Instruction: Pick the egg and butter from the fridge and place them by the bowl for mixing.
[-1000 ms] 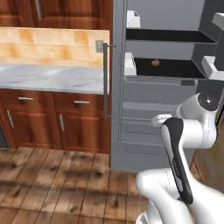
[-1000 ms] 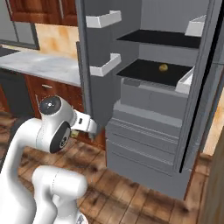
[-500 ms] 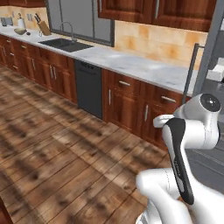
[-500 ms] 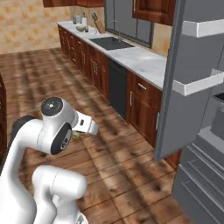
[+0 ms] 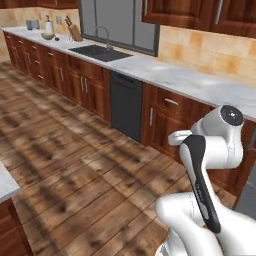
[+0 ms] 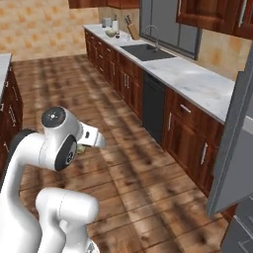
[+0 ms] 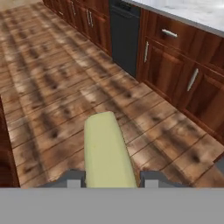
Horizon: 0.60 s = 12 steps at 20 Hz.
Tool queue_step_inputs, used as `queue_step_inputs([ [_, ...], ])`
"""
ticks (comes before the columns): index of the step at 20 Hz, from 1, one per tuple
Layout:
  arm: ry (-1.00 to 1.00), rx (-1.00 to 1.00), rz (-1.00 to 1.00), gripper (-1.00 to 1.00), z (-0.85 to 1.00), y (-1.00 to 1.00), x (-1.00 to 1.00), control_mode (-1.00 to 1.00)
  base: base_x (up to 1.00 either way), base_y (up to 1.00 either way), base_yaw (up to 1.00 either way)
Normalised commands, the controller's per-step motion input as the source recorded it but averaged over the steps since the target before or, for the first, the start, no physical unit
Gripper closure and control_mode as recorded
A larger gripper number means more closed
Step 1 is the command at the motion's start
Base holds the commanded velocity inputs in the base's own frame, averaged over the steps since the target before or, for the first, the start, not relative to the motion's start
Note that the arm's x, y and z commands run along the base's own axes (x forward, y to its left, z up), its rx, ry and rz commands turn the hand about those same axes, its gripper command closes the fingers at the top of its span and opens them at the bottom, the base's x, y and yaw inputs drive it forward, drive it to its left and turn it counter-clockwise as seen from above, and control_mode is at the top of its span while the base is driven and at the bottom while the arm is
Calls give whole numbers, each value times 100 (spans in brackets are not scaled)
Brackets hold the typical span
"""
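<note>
My gripper (image 7: 112,179) is shut on the butter (image 7: 107,151), a pale yellow-green stick that juts forward between the two dark fingertips, held above the wooden floor. In the right base view the hand (image 6: 92,138) sits folded close to the arm's shoulder. The bowl (image 5: 48,36) stands far off at the end of the long counter, also seen as the bowl (image 6: 111,33) in the right base view. The fridge's open grey door (image 6: 231,158) fills the right edge there. The egg is out of view.
A marble counter (image 5: 165,75) on brown cupboards runs along the wall, with a sink (image 5: 101,52), a black dishwasher (image 5: 126,104) and a knife block (image 5: 75,33). A wide wooden floor (image 5: 65,150) lies in front. Another counter corner (image 5: 6,182) is at the left.
The whole picture has swung from the open fridge to the long counter, so the base has turned. The butter stays in my grip and the arm keeps its folded pose.
</note>
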Motion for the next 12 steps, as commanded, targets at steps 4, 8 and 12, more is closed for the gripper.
queue_step_inputs([
  [4,0,0,0,100,0,0,0,100,82,44,0],
  [8,0,0,0,100,0,0,0,100,82,40,0],
  [12,0,0,0,100,0,0,0,100,87,27,2],
])
